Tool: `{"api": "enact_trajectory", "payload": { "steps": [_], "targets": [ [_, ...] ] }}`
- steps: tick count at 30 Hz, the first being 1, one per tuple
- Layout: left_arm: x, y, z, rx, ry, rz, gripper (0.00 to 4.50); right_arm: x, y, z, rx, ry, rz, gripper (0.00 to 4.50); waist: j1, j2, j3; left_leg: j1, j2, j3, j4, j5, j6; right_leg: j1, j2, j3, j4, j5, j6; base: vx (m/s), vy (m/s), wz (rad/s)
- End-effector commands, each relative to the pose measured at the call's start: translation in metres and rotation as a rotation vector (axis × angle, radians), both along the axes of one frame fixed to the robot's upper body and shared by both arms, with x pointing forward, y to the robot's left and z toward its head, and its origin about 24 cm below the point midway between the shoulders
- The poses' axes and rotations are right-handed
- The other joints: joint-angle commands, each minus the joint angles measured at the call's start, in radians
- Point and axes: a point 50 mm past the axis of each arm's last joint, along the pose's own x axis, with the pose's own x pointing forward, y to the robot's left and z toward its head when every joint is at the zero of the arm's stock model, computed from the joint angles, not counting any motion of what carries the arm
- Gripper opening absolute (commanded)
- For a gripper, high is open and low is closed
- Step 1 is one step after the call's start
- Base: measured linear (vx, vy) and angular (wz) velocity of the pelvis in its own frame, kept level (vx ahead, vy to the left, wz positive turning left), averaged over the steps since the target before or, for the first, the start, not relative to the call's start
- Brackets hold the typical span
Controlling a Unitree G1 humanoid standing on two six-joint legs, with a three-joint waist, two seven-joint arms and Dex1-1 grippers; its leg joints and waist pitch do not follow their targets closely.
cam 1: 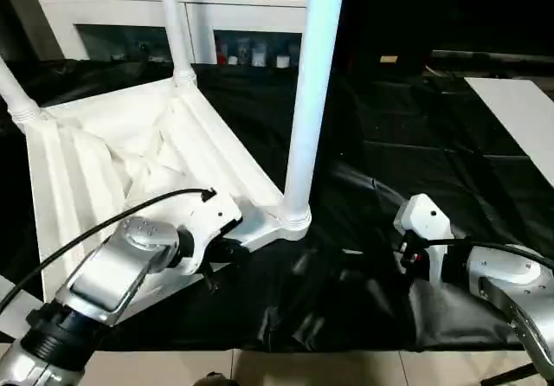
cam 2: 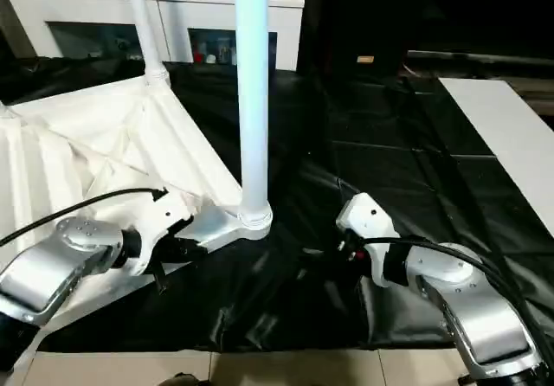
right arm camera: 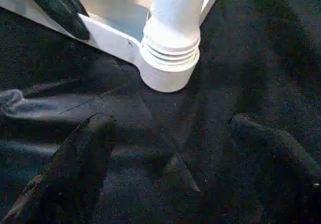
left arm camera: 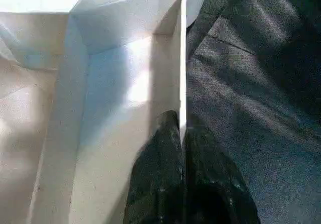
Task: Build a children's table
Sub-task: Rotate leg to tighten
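Bare black cloth right of the near leg, open passage there, overturned table with upright legs blocking the left, cabinet closing the far side

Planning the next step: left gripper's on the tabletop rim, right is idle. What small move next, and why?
Probably hold the rim steady and bring the right gripper in toward the near corner leg. The left gripper is shut on the tabletop rim wall, one finger each side. Three legs stand in the corner sockets, and the right gripper hangs open over the black cloth, holding nothing.
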Motion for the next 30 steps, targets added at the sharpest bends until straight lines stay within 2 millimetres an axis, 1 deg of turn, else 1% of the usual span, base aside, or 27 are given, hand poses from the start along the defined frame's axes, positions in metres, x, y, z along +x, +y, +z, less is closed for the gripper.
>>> {"api": "enact_trajectory", "payload": {
  "steps": [1,2,3,4,5,6,8,9,11,13,15,16,17,18,19,21,22,23,24,26,29,30],
  "targets": [
    [0.003,-0.003,0.006,-0.054,-0.061,-0.030,0.01,0.004,0.002,0.005,0.052,-0.004,-0.002,4.18,0.000,-0.012,-0.053,0.030,0.080,-0.031,-0.106,-0.274,0.010,0.013,-0.041,0.023,-0.068,-0.272,-0.185,0.000,0.000,0.00],
    [0.002,-0.007,0.010,-0.089,-0.090,-0.087,0.00,0.004,0.003,0.005,0.081,0.005,0.008,4.28,0.000,-0.010,-0.053,0.031,0.080,-0.031,-0.107,-0.282,0.005,0.013,-0.041,0.022,-0.068,-0.285,-0.181,0.000,0.000,0.00],
    [0.000,-0.010,0.012,-0.114,-0.097,-0.126,0.00,0.005,0.004,0.005,0.094,0.008,0.013,4.39,0.001,-0.013,-0.052,0.031,0.081,-0.033,-0.109,-0.297,0.001,0.012,-0.041,0.022,-0.070,-0.308,-0.171,0.000,0.000,0.00],
    [0.000,-0.010,0.012,-0.110,-0.099,-0.132,0.00,0.005,0.004,0.005,0.094,0.010,0.015,4.45,0.001,-0.011,-0.053,0.033,0.083,-0.033,-0.111,-0.305,-0.009,0.009,-0.039,0.022,-0.069,-0.314,-0.163,0.000,0.000,0.00],
    [-0.002,-0.011,0.010,-0.075,-0.112,-0.171,0.00,0.005,0.004,0.004,0.099,0.021,0.031,4.45,0.002,-0.012,-0.053,0.034,0.083,-0.033,-0.111,-0.308,-0.010,0.008,-0.039,0.022,-0.070,-0.314,-0.159,0.000,0.000,0.00],
    [-0.004,-0.012,0.008,-0.075,-0.100,-0.183,0.00,0.006,0.005,0.003,0.096,0.023,0.036,4.45,0.005,-0.008,-0.052,0.039,0.084,-0.031,-0.112,-0.313,-0.019,0.004,-0.038,0.024,-0.069,-0.310,-0.153,0.000,0.000,0.00],
    [-0.006,-0.017,0.006,-0.087,-0.094,-0.222,0.00,0.008,0.006,0.002,0.090,0.017,0.045,4.45,0.007,-0.007,-0.053,0.041,0.083,-0.029,-0.112,-0.311,-0.025,0.002,-0.037,0.024,-0.068,-0.298,-0.156,0.000,0.000,0.00],
    [-0.007,-0.019,0.005,-0.091,-0.100,-0.246,0.00,0.010,0.007,0.003,0.088,0.011,0.050,4.45,0.011,-0.010,-0.055,0.041,0.083,-0.026,-0.110,-0.295,-0.026,0.003,-0.037,0.024,-0.067,-0.274,-0.159,0.000,0.000,0.00],
    [-0.011,-0.024,0.004,-0.103,-0.105,-0.319,0.00,0.012,0.009,0.004,0.103,0.015,0.070,4.45,0.013,-0.009,-0.057,0.038,0.082,-0.024,-0.109,-0.266,-0.017,0.006,-0.036,0.023,-0.061,-0.232,-0.166,0.000,0.000,0.00],
    [-0.012,-0.026,0.003,-0.105,-0.098,-0.351,0.00,0.015,0.010,0.003,0.096,0.014,0.077,4.45,0.017,-0.010,-0.058,0.039,0.083,-0.021,-0.108,-0.237,-0.002,0.008,-0.036,0.023,-0.058,-0.192,-0.172,0.000,0.000,0.00],
    [-0.011,-0.028,0.001,-0.099,-0.103,-0.390,0.00,0.018,0.011,0.002,0.077,0.014,0.097,4.45,0.019,-0.010,-0.059,0.038,0.082,-0.020,-0.106,-0.225,0.004,0.009,-0.036,0.022,-0.056,-0.183,-0.181,0.000,0.000,0.00],
    [-0.011,-0.028,0.001,-0.099,-0.103,-0.390,0.00,0.018,0.011,0.002,0.077,0.014,0.097,4.45,0.023,-0.008,-0.058,0.041,0.082,-0.017,-0.107,-0.237,-0.001,0.006,-0.036,0.023,-0.057,-0.198,-0.181,0.000,0.000,0.00],
    [-0.009,-0.030,0.003,-0.101,-0.108,-0.410,0.00,0.020,0.014,0.001,0.062,0.022,0.133,4.45,0.024,-0.006,-0.058,0.041,0.082,-0.016,-0.107,-0.244,-0.004,0.006,-0.037,0.024,-0.058,-0.204,-0.180,0.000,0.000,0.00],
    [-0.007,-0.031,0.003,-0.103,-0.109,-0.412,0.00,0.020,0.015,0.000,0.053,0.020,0.147,4.45,0.026,-0.009,-0.057,0.041,0.082,-0.015,-0.108,-0.265,-0.010,0.007,-0.037,0.024,-0.060,-0.233,-0.175,0.000,0.000,0.00],
    [-0.007,-0.031,0.003,-0.103,-0.110,-0.413,0.00,0.020,0.016,0.000,0.051,0.020,0.151,4.45,0.027,-0.008,-0.058,0.042,0.083,-0.016,-0.108,-0.272,-0.019,0.005,-0.038,0.024,-0.060,-0.242,-0.173,0.000,0.000,0.00],
    [-0.004,-0.033,0.004,-0.098,-0.122,-0.421,0.00,0.022,0.020,-0.003,0.016,0.018,0.186,4.45,0.028,-0.010,-0.058,0.039,0.084,-0.016,-0.109,-0.272,-0.023,0.007,-0.040,0.025,-0.060,-0.246,-0.167,0.000,0.000,0.00],
    [-0.002,-0.034,0.004,-0.091,-0.131,-0.424,0.00,0.023,0.022,-0.006,-0.009,0.014,0.205,4.45,0.028,-0.010,-0.057,0.040,0.084,-0.015,-0.108,-0.281,-0.027,0.004,-0.039,0.025,-0.061,-0.263,-0.164,0.000,0.000,0.00],
    [0.000,-0.034,0.004,-0.086,-0.137,-0.424,0.00,0.024,0.022,-0.008,-0.028,0.011,0.216,4.45,0.027,-0.013,-0.058,0.041,0.083,-0.013,-0.107,-0.284,-0.029,0.003,-0.039,0.025,-0.061,-0.267,-0.163,0.000,0.000,0.00],
    [0.002,-0.034,0.004,-0.083,-0.140,-0.426,0.00,0.027,0.023,-0.009,-0.038,0.007,0.220,4.45,0.027,-0.013,-0.057,0.040,0.084,-0.012,-0.107,-0.289,-0.030,0.003,-0.041,0.027,-0.063,-0.280,-0.162,0.000,0.000,0.00],
    [0.003,-0.034,0.004,-0.076,-0.145,-0.426,0.00,0.031,0.024,-0.009,-0.039,-0.005,0.210,4.45,0.027,-0.016,-0.057,0.041,0.085,-0.010,-0.106,-0.287,-0.030,0.003,-0.043,0.027,-0.065,-0.297,-0.161,0.000,0.000,0.00],
    [0.005,-0.033,0.004,-0.070,-0.148,-0.428,0.00,0.035,0.025,-0.007,-0.026,-0.008,0.201,4.45,0.028,-0.014,-0.058,0.041,0.087,-0.009,-0.106,-0.289,-0.030,0.002,-0.041,0.026,-0.063,-0.309,-0.158,0.000,0.000,0.00],
    [0.006,-0.032,0.004,-0.068,-0.150,-0.427,0.00,0.038,0.026,-0.007,-0.023,-0.009,0.196,4.19,0.029,-0.015,-0.058,0.041,0.088,-0.009,-0.107,-0.285,-0.030,0.001,-0.041,0.026,-0.063,-0.302,-0.156,0.000,0.000,0.00]
  ]
}}
